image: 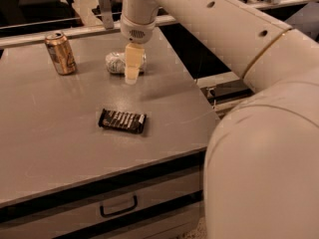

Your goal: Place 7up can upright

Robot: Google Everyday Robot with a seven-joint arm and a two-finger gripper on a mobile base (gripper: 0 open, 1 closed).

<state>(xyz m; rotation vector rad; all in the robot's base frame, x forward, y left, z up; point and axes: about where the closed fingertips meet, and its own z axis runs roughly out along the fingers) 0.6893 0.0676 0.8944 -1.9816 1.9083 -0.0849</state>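
The 7up can [115, 62], pale silver with faint green markings, lies on its side near the back of the grey table [45, 133]. My gripper [131, 69] hangs down from the white arm and sits directly in front of the can's right part, hiding that end. Its tip is some way above the table surface. Whether it touches the can I cannot tell.
A gold can [61, 52] stands upright at the back left. A black snack bar [122, 121] lies flat in the middle of the table. The table's right edge is some way to the right of the gripper. A drawer with a handle [118, 207] is below the front edge.
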